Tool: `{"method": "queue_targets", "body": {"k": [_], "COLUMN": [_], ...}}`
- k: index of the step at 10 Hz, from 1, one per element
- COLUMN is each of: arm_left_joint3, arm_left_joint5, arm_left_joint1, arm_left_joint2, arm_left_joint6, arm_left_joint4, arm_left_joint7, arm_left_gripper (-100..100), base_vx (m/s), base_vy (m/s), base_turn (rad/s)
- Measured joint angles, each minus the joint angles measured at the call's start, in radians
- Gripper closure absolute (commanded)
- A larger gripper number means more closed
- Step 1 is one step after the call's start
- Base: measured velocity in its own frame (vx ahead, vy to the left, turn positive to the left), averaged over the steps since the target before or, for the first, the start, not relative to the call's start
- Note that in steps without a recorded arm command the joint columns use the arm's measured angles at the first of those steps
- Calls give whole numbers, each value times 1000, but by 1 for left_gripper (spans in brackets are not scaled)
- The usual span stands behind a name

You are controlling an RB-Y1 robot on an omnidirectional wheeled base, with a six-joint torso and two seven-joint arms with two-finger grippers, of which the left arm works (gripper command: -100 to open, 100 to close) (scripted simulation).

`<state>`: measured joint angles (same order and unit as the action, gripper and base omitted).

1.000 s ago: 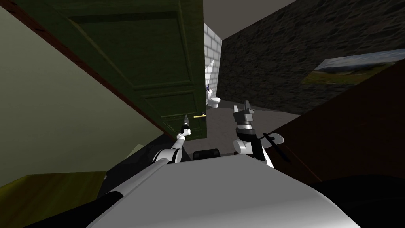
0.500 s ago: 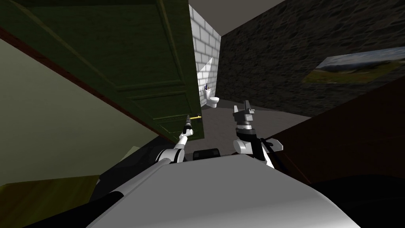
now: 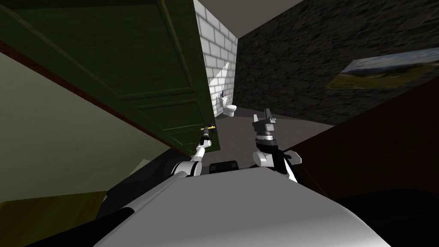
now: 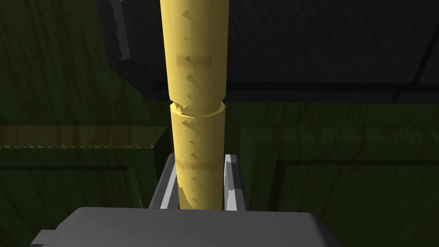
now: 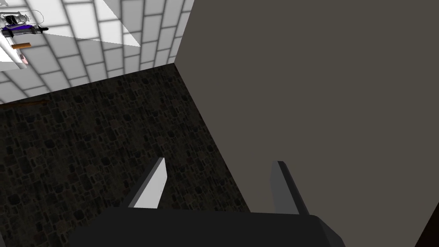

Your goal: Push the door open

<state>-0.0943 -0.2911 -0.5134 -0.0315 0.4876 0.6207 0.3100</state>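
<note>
a robot's left gripper [image 3: 207, 134] holds the yellow handle [image 4: 197, 107] of a dark green door [image 3: 141, 64], its thin fingers [image 4: 232, 180] pressed narrow against either side of the bar. the door stands partly open, its free edge just left of a gap, with the handle low on that edge. the push looks to be under way and not yet finished, since the gap seems too slim for the robot's body. the next move likely calls for driving the left arm forward and following the door's arc, so the grip does not slide along the smooth, round handle. the right gripper [image 3: 262, 115] hangs free in the gap, its jaws wide and holding nothing. the door's face is panelled, with faint grain and raised mouldings around the handle. beyond the gap lie a grey floor [image 3: 244, 137], a white brick wall [image 3: 218, 55] and a small white toilet [image 3: 231, 110] at its foot. a dark stone wall [image 3: 291, 64] runs along the right and carries a landscape picture [image 3: 381, 70]. a plain olive wall [image 3: 55, 128] sits left of the door.
</note>
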Motion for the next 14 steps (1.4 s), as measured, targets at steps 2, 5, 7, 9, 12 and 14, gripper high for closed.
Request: {"method": "queue_targets", "body": {"k": [2,5,7,9,12,14], "arm_left_joint3": [2,-4,-10,-27,-51,-71], "arm_left_joint5": [1,-17,-57,-82,-134,-176], "arm_left_joint1": [-1,5,-8,3,-19,-36], "arm_left_joint2": [-2,3,29,25,34,33], "arm_left_joint6": [-1,-6,27,14,46,72], "arm_left_joint4": [0,7,-37,5,-29,-54], "arm_left_joint7": [0,16,41,84,130,175], "arm_left_gripper": [100,100,100,100,100,100], "base_vx": [-1,48,112,67,104,100], "base_vy": [4,2,11,10,3,-16], "base_turn": [-4,-67,-67,-32,-79,-54]}}
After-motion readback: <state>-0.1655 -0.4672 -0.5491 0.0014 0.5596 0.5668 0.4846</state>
